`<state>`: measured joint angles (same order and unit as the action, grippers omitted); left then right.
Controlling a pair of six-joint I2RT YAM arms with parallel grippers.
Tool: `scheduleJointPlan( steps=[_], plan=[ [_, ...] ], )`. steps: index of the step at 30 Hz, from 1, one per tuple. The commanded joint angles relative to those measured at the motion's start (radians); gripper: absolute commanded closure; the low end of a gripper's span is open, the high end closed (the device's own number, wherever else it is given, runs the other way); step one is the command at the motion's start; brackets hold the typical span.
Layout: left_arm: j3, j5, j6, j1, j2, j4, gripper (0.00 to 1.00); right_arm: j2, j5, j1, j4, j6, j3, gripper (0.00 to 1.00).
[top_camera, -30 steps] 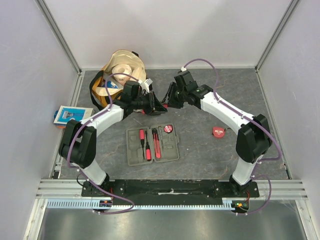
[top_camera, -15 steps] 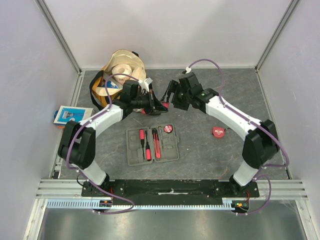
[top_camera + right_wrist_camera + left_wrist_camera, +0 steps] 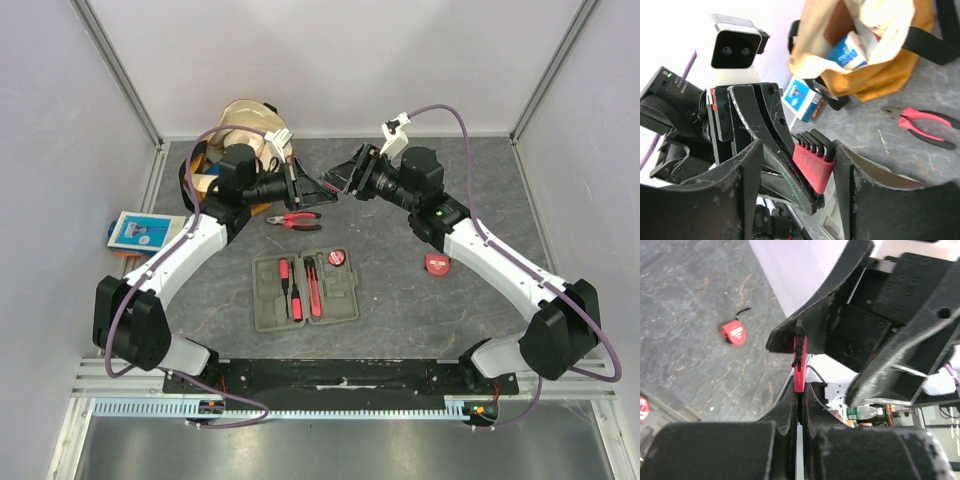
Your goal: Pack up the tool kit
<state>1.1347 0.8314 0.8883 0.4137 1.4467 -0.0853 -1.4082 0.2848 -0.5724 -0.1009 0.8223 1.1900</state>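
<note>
The grey tool case (image 3: 304, 289) lies open on the mat, with red-and-black screwdrivers (image 3: 298, 283) in its slots. My left gripper (image 3: 300, 186) is raised at the back centre and shut on a red holder of black hex keys (image 3: 799, 365), which also shows in the right wrist view (image 3: 812, 167). My right gripper (image 3: 797, 175) is open, with its fingers (image 3: 860, 185) either side of that holder. Red-and-black pliers (image 3: 293, 219) lie on the mat below the grippers. A round red tape measure (image 3: 437, 263) lies to the right of the case.
The tan-and-yellow bag (image 3: 240, 140) stands at the back left, close behind my left gripper. A blue-and-white packet (image 3: 140, 230) lies at the left edge. Grey walls close the mat on three sides.
Both grippers have risen and moved toward the back, the left still holding the hex key holder. The pliers now lie uncovered on the mat. The right elbow has swung out.
</note>
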Motion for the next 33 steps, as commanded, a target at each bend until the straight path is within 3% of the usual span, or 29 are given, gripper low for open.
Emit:
scheduleJointPlan(
  steps=[1,4,6,10,12,20,33],
  plan=[
    [0.048,0.084,0.116,-0.001,-0.037,-0.109,0.98,0.015,0.129,-0.001,-0.193,0.043,-0.013,0.42],
    [0.036,0.084,0.142,-0.001,-0.048,-0.136,0.98,0.038,0.125,-0.001,-0.253,0.075,-0.041,0.50],
    [0.025,0.084,0.164,-0.003,-0.058,-0.155,0.98,0.058,0.120,-0.001,-0.279,0.081,-0.064,0.49],
    [0.020,0.097,0.187,-0.010,-0.069,-0.180,0.98,0.090,0.129,-0.003,-0.306,0.087,-0.096,0.31],
    [0.019,0.110,0.187,-0.016,-0.075,-0.182,0.98,0.110,0.120,0.000,-0.312,0.097,-0.121,0.30],
    [-0.006,0.152,0.193,-0.038,-0.097,-0.202,0.98,0.144,0.113,0.011,-0.355,0.118,-0.161,0.48],
    [-0.042,0.186,0.224,-0.038,-0.103,-0.246,0.98,0.106,0.129,0.013,-0.384,0.147,-0.168,0.61]
  ],
)
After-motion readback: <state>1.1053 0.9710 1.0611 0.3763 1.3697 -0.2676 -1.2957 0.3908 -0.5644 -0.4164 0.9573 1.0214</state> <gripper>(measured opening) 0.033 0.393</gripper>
